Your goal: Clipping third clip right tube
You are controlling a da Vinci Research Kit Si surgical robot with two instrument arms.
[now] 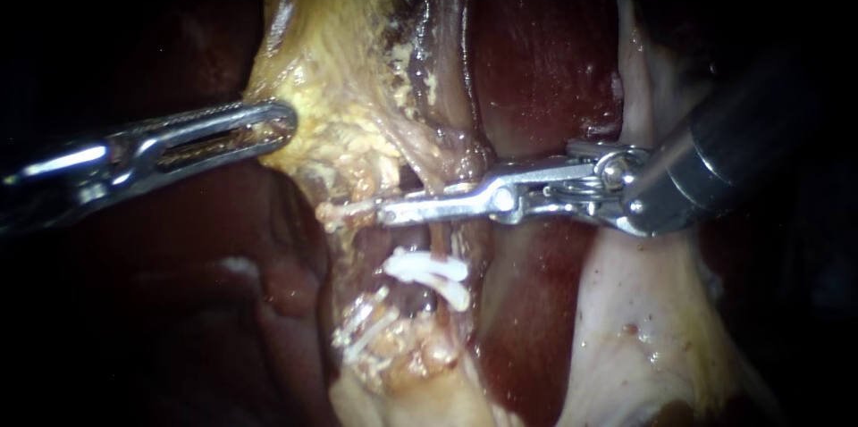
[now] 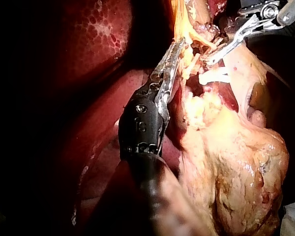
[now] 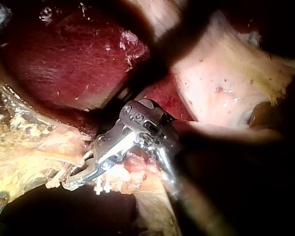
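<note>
My right instrument (image 1: 407, 209) reaches in from the right, and its long thin jaws lie nearly together across the right tube (image 1: 440, 179), one on each side. A pale clip tip (image 1: 344, 210) pokes out beyond them. Two white clips (image 1: 431, 268) sit on the same tube just below the jaws. More white clips (image 1: 365, 327) show on the left tube lower down. My left instrument (image 1: 279, 123) comes from the left with its slotted jaws shut on the yellow fatty tissue (image 1: 332, 96) beside the gallbladder, holding it leftward. The left wrist view shows that grip (image 2: 176, 51) and the right instrument (image 2: 221, 53) next to the clips (image 2: 214, 76).
Dark red liver (image 1: 545, 61) lies behind the tubes and to the lower left (image 1: 223, 302). Pale connective tissue (image 1: 635, 302) lies under my right instrument's shaft (image 1: 742, 146). In the right wrist view my right instrument (image 3: 81, 178) rests against fatty tissue (image 3: 34, 152).
</note>
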